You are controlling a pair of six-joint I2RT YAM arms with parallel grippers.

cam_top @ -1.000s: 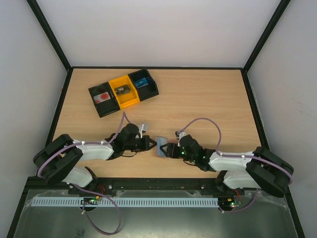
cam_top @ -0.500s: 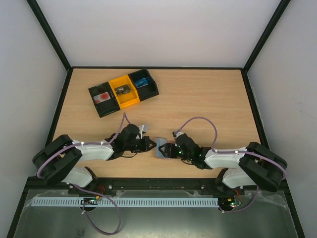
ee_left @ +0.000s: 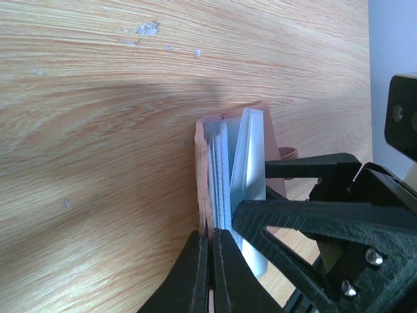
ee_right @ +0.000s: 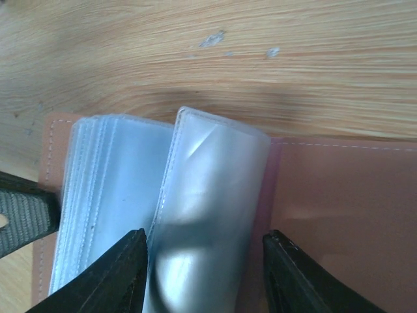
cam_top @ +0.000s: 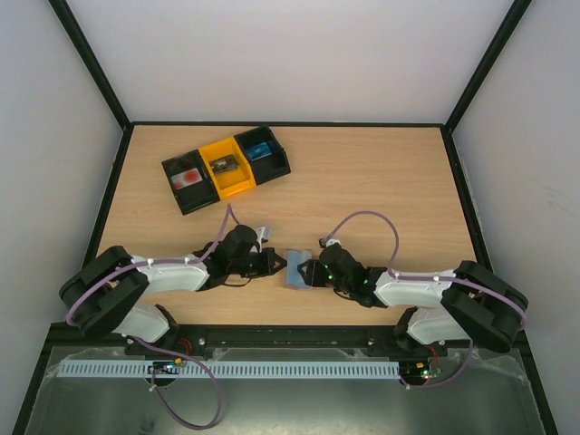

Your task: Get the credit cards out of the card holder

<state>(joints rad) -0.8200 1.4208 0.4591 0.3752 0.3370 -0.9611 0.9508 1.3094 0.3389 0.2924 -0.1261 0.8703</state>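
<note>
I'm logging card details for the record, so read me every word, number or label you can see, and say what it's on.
None can be read.
The card holder and its clear sleeves show no print.
The items in the bins are too small to read.

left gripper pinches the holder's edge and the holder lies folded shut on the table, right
No: the holder lies open, its clear sleeves fanned out, as the right wrist view shows. The rest holds: the left gripper, jaws shut, pinches its edge, and it lies on the table.
</note>
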